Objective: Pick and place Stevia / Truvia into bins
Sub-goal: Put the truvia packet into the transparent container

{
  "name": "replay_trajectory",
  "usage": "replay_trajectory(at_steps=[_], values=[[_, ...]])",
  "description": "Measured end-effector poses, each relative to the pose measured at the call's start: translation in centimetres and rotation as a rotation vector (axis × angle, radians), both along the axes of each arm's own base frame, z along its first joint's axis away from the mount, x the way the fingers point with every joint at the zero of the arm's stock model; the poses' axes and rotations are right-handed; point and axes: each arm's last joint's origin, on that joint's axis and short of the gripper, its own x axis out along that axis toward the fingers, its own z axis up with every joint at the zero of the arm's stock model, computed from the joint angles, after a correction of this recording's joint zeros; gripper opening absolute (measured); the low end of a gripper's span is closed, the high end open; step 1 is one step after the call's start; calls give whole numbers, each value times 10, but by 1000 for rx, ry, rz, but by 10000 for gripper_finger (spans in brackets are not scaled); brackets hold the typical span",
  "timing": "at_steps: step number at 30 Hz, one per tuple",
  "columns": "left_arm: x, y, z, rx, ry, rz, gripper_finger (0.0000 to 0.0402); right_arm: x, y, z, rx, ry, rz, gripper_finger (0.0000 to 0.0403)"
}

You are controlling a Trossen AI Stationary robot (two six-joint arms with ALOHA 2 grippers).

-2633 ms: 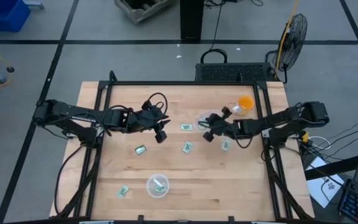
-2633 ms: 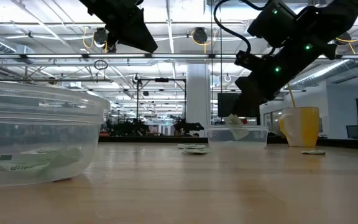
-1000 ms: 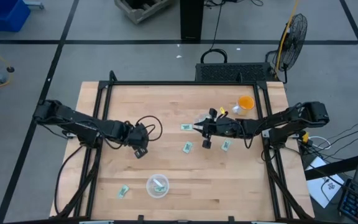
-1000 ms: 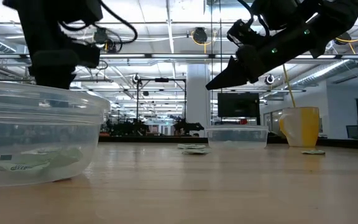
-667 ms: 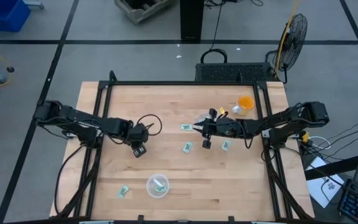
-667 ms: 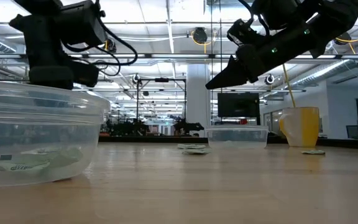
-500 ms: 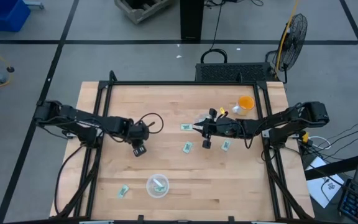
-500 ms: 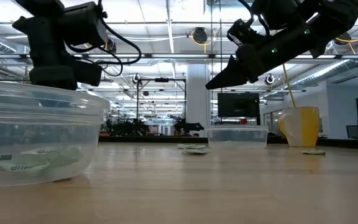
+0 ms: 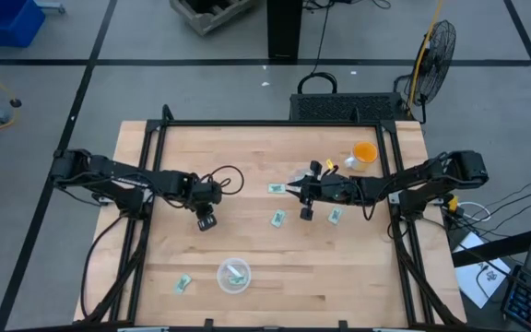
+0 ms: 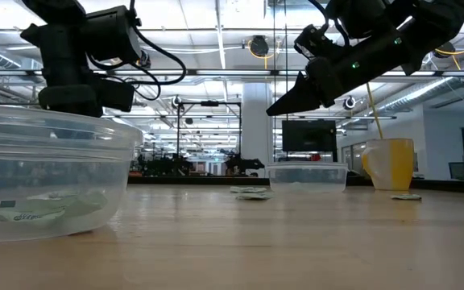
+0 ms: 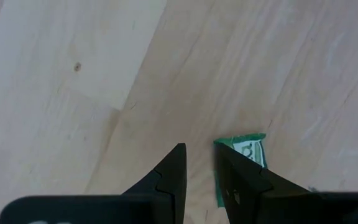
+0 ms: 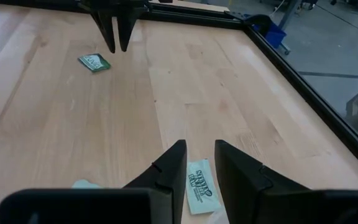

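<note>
My left gripper [image 9: 206, 221] points down just above the table, left of centre. Its fingers are open by a narrow gap [image 11: 197, 152]. A green and white sachet [image 11: 246, 150] lies flat beside one finger, outside the gap; it also shows in the right wrist view [image 12: 94, 61]. My right gripper [image 9: 291, 190] hangs raised [image 10: 276, 106] beside the far clear bowl [image 10: 307, 176], open by a narrow gap [image 12: 197, 149], over another sachet [image 12: 199, 185]. The near clear bowl [image 9: 233, 275] holds a sachet [image 10: 39, 211].
More sachets lie flat on the wood at mid-table [image 9: 277, 219], toward the right [image 9: 335, 216] and by the near edge [image 9: 183, 283]. A small orange cup [image 9: 364, 153] stands at the far right. A black frame [image 9: 265, 124] runs around the table.
My left gripper has come down and moved toward the table's left and near side, to just above the sachet. The gap between its fingers has not visibly changed. My right gripper has risen a little, shifted and opened, and the sachet it held has been let go into the far clear bowl.
</note>
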Motion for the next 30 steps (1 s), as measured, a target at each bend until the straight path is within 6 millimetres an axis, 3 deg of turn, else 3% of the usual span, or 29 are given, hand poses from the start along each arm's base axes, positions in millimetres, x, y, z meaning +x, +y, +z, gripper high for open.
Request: replay_trajectory(at_steps=[10,16,24,30], values=[[2,2,1,69,-24,81,88,0,0,0,0,0,0,75],[4,5,2,87,-40,36,88,0,0,0,0,0,1,75],[4,6,2,86,-51,155,88,0,0,0,-16,5,8,75],[4,4,2,92,-47,86,88,0,0,0,-18,6,9,75]])
